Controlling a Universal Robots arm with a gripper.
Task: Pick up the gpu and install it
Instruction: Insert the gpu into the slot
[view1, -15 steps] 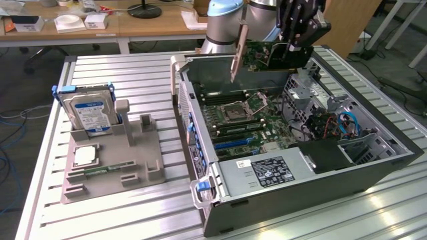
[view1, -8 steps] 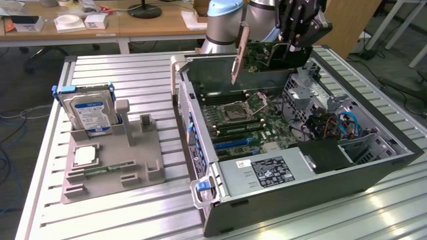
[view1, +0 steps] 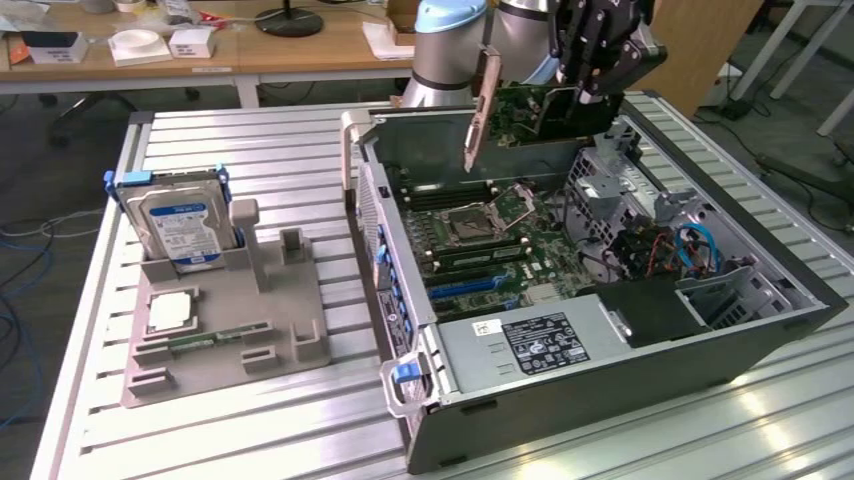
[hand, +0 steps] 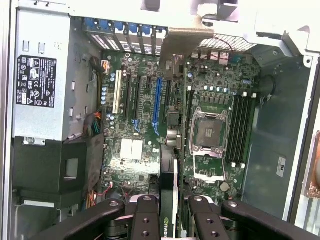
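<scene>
gpu: the gpu (view1: 534, 115) hangs edge-down above the rear of the open computer case (view1: 747, 320), clear of the board, its metal bracket (view1: 475, 120) toward the exterior view's left; in the wrist view it runs as a thin card (hand: 169, 195) between the jaws
jaws: the gripper (view1: 577, 98) is clenched on the card's upper edge, grasping the gpu
step in hand: judged to be carrying the card over the motherboard (hand: 145, 125) to line it up
target: the long blue slot (hand: 159, 102) looks the likely seat, though that is a judgement
doing it well: keep the card upright and parallel to the slot, bracket toward the rear openings, and avoid the processor socket (hand: 207, 132)
surroundings: a hard drive (view1: 180, 222) stands in a grey holder (view1: 227, 330) on the tabletop (view1: 240, 440), well apart
</scene>
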